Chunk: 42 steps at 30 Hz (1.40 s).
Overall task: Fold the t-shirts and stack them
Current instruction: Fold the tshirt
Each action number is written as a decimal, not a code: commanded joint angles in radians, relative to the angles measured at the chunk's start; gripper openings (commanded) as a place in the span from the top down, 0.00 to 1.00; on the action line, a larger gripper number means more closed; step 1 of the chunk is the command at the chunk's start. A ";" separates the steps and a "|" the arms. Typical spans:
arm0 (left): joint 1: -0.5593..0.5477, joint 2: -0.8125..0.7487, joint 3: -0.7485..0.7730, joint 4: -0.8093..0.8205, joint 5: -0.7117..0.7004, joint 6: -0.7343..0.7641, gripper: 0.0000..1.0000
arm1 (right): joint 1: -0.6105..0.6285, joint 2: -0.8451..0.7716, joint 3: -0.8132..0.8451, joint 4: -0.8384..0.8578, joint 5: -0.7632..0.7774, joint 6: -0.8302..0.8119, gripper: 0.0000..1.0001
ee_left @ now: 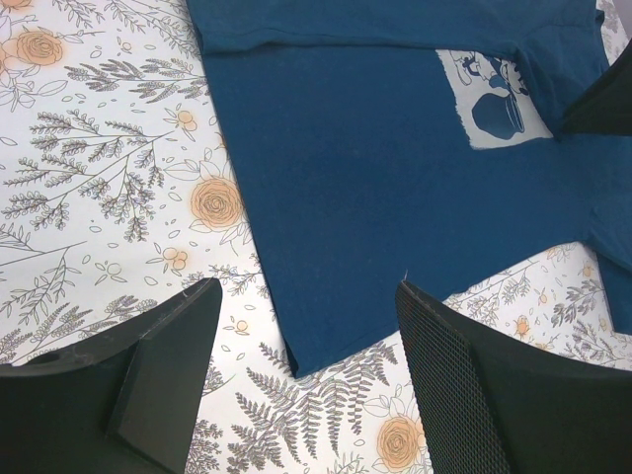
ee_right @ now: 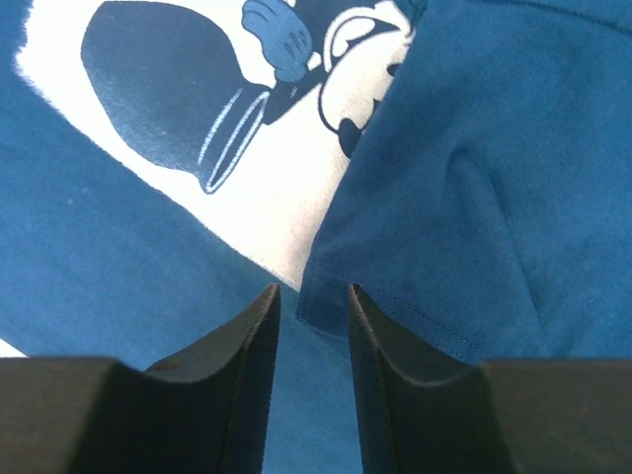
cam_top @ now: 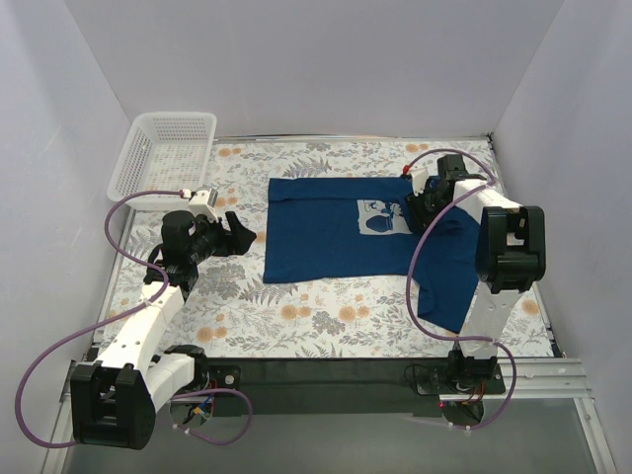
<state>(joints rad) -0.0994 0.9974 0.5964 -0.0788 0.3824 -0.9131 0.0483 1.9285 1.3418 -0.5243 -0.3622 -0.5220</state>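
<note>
t-shirt print [cam_top: 376, 219] part-hidden, under right hand [cam_top: 418, 203]

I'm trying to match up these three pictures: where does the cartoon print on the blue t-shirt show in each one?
Top external: the cartoon print sits right of centre, on the chest of the t-shirt.
Left wrist: upper right, partly covered by a fold.
Right wrist: upper left, large and close.
Shared landmark: the right gripper, beside the print's edge in all three.
</note>
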 commanded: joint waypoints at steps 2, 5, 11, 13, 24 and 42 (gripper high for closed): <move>-0.002 -0.026 0.002 0.001 0.010 0.008 0.34 | 0.010 0.012 0.019 0.001 0.048 0.010 0.62; -0.002 -0.026 0.002 0.001 0.009 0.008 0.34 | 0.016 0.020 0.020 0.003 0.077 0.008 0.62; -0.002 -0.026 0.002 -0.001 0.009 0.008 0.34 | 0.024 0.026 0.014 0.004 0.086 0.007 0.74; -0.002 -0.026 0.002 0.001 0.007 0.008 0.34 | 0.025 0.020 0.013 0.004 0.082 0.007 0.86; -0.003 -0.029 0.000 -0.001 0.007 0.008 0.34 | 0.054 -0.048 -0.003 -0.005 0.022 0.040 0.99; -0.003 -0.034 0.000 0.001 0.004 0.008 0.34 | 0.079 -0.026 0.011 -0.020 -0.037 0.126 0.99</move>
<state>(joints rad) -0.1001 0.9924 0.5964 -0.0788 0.3820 -0.9131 0.1200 1.9209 1.3388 -0.5251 -0.3626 -0.4175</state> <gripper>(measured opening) 0.660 0.021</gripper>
